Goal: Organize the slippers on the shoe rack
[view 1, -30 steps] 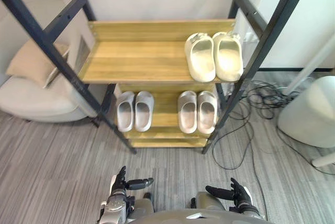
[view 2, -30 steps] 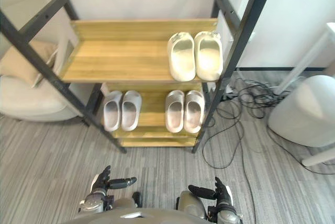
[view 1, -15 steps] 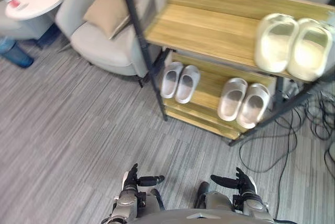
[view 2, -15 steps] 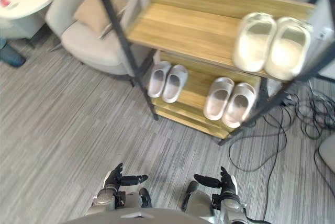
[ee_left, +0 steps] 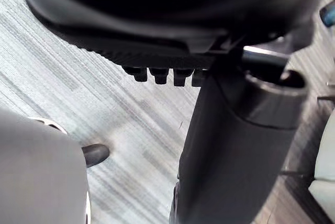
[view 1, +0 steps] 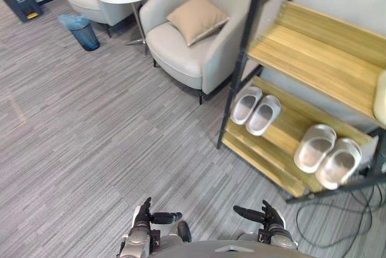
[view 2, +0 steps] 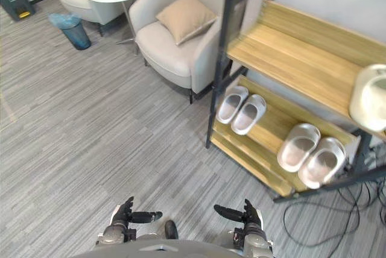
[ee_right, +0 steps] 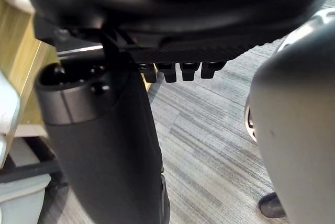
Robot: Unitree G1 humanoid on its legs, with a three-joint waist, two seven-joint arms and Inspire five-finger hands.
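Left hand (view 1: 143, 220) & right hand (view 1: 269, 217) were held open, empty, at 6 o'clock. Slippers (view 1: 246, 105) were seen on shoe rack (view 1: 307, 59), approx. 2-3 o'clock. They were judged light, flexible foam, best pinched at the rim.

You have the shoe rack (view 2: 289, 53) at right. Lower shelf: grey slippers (view 2: 241, 106) and beige slippers (view 2: 310, 154), the pairs apart. Cream slipper (view 2: 371, 96) on the upper shelf, at frame edge. Left hand (view 2: 120, 214) and right hand (view 2: 250, 214) sit low over the floor (view 2: 90, 125), fingers straight, holding nothing.
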